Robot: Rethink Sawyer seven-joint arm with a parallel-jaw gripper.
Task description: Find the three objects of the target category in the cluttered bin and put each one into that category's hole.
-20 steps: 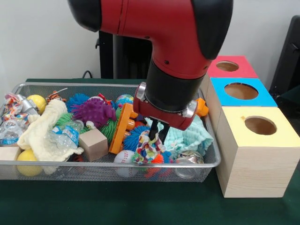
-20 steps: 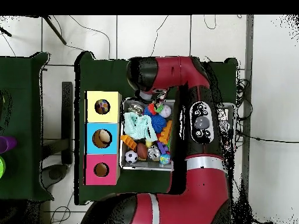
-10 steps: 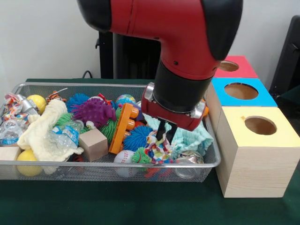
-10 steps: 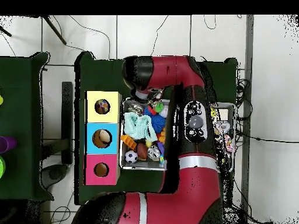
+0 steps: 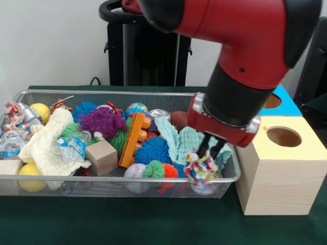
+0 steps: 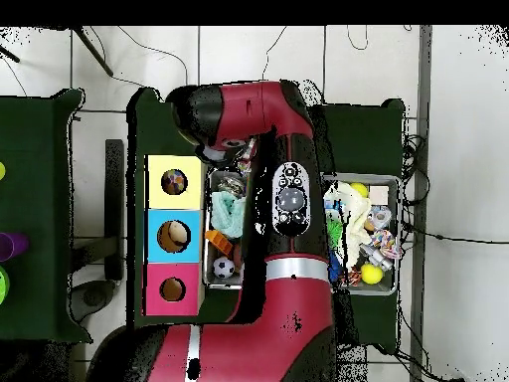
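No readable text — no legible labels, brands, numbers anywhere.

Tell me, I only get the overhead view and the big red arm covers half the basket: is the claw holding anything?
Observer: Yes. From the front, the claw is shut on a multicoloured knotted cloth toy.
Visitor: Is that toy lying in the basket?
Observer: No. It hangs from the claw, about level with the rim of the mesh basket, at the end beside the yellow box.
Visitor: What sits nearest to it in the basket?
Observer: A mint-green cloth is bunched up just behind the toy.
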